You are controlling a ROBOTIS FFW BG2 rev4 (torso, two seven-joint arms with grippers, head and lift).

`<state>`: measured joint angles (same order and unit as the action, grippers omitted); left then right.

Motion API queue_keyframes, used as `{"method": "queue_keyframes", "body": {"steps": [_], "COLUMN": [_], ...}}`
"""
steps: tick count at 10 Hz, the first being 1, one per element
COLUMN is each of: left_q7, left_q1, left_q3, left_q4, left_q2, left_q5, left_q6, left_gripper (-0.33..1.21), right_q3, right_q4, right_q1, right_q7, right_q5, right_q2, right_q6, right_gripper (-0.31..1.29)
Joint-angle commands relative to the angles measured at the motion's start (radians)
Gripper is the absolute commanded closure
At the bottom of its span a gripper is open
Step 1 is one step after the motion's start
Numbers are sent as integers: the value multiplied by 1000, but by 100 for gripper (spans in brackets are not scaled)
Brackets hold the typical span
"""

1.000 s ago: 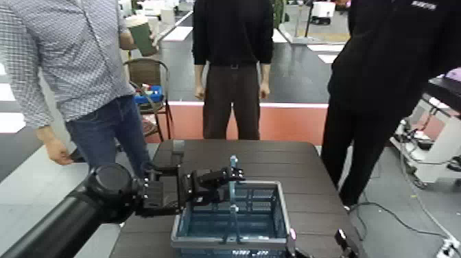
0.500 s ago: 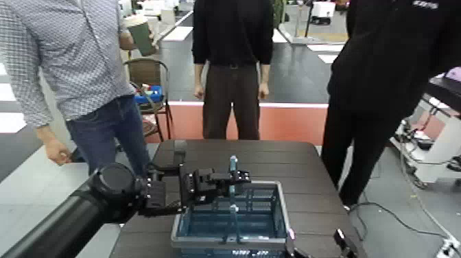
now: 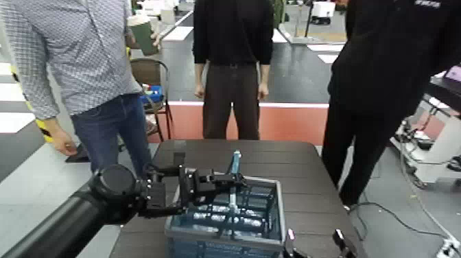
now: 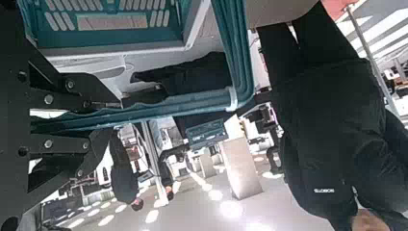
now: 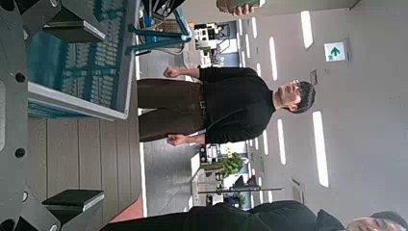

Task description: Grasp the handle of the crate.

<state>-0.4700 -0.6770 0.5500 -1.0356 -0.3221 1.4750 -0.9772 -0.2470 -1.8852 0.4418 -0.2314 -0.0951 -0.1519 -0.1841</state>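
Gripping the handle point(image 3: 234, 165) with the left pincer point(image 3: 239, 180) at the twelve o'clock of the crate point(image 3: 225, 243); holding the right pincer point(image 3: 315, 241) open, near its four o'clock.

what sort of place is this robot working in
Probably an indoor demo area or exhibition hall rather than a home: people stand watching around the table, crosswalk-like white stripes mark the dark floor, and an exit-style sign hangs near strip lights.
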Motion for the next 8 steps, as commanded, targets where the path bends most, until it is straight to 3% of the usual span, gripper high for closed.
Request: {"method": "queue_keyframes", "body": {"steps": [1, 5, 8], "left_q7": [-5, -5, 34], "left_q1": [7, 36, 89], "left_q3": [-4, -39, -94], "left_q4": [-1, -52, -156], "left_q2": [0, -17, -38], "left_q5": [-1, -1, -1], "left_q6": [3, -8, -47], "left_gripper": [119, 119, 119], "right_q3": [0, 8, 15], "right_q4": [0, -3, -5], "right_q1": [0, 6, 12], "right_q7": [0, 0, -2], "right_q5": [-2, -3, -2], "right_q2": [0, 3, 9], "right_q6": [0, 0, -2], "right_gripper": [15, 15, 15]}}
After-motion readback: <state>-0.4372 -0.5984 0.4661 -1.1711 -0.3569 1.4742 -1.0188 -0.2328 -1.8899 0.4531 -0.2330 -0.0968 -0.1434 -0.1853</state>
